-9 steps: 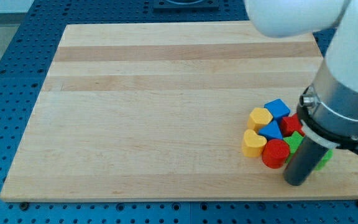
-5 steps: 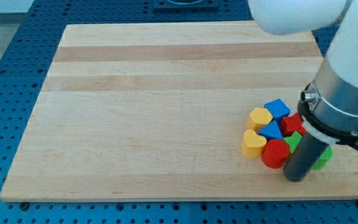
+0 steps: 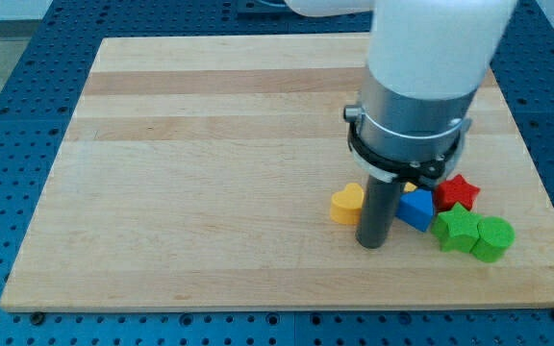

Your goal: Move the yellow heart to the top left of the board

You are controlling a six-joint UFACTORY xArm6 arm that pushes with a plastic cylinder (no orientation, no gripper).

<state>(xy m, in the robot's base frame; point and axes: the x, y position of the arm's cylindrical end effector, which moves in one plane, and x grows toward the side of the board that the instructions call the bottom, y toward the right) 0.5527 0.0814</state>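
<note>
The yellow heart lies on the wooden board at the lower right, a little apart from the other blocks. My tip rests on the board just right of and below the heart, close to touching it. A blue block sits right of the rod. Further right are a red star, a green star-like block and a green round block. A sliver of another yellow block peeks out by the rod. The arm hides whatever lies behind it.
The board lies on a blue perforated table. The arm's large white and grey body covers the upper right part of the board.
My tip has swept left from the right of the cluster. The yellow heart has been pushed left, free of the group. The red round block and a blue block no longer show.
</note>
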